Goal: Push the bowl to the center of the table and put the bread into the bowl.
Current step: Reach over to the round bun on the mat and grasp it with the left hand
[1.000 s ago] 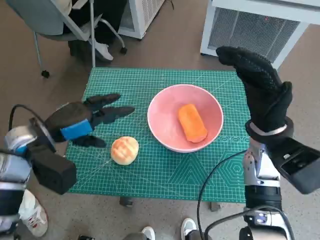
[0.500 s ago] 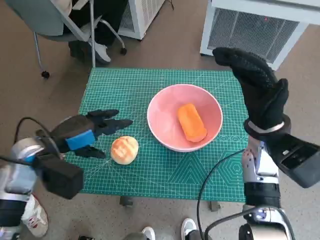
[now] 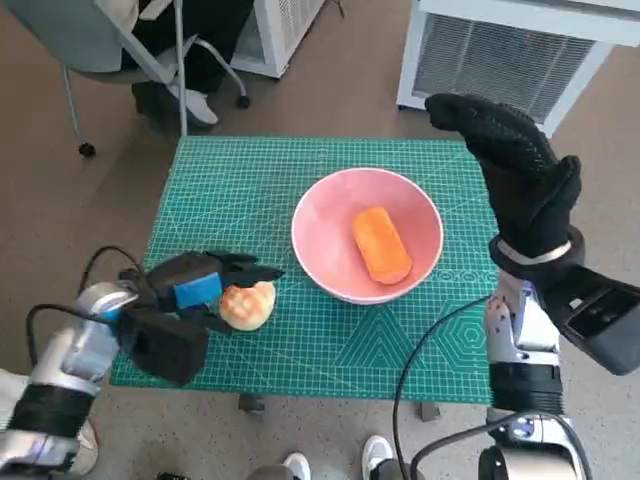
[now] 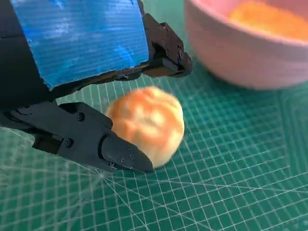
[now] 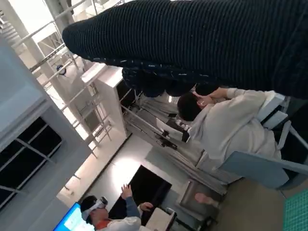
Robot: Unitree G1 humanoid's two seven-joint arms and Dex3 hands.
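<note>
The pink bowl [image 3: 318,258] stands near the middle of the green mat with an orange loaf of bread [image 3: 381,245] lying in it. A round golden bun [image 3: 250,303] rests on the mat left of the bowl. My left hand [image 3: 200,287] lies low at the bun, its fingers spread to either side of it. In the left wrist view the bun [image 4: 147,122] sits between the black fingers [image 4: 113,149], still on the mat, with the bowl [image 4: 240,53] just beyond. My right hand [image 3: 518,170] is raised above the table's right edge, holding nothing.
The green cutting mat [image 3: 290,170] covers the small table. White ventilated cabinets [image 3: 520,50] stand behind it and a wheeled chair [image 3: 100,40] at the back left. Shoes [image 3: 380,455] show at the front edge. In the right wrist view a person [image 5: 226,130] sits on a chair.
My left hand has dropped, and its fingers now straddle the bun. The right hand, the bowl and the loaf have stayed put.
</note>
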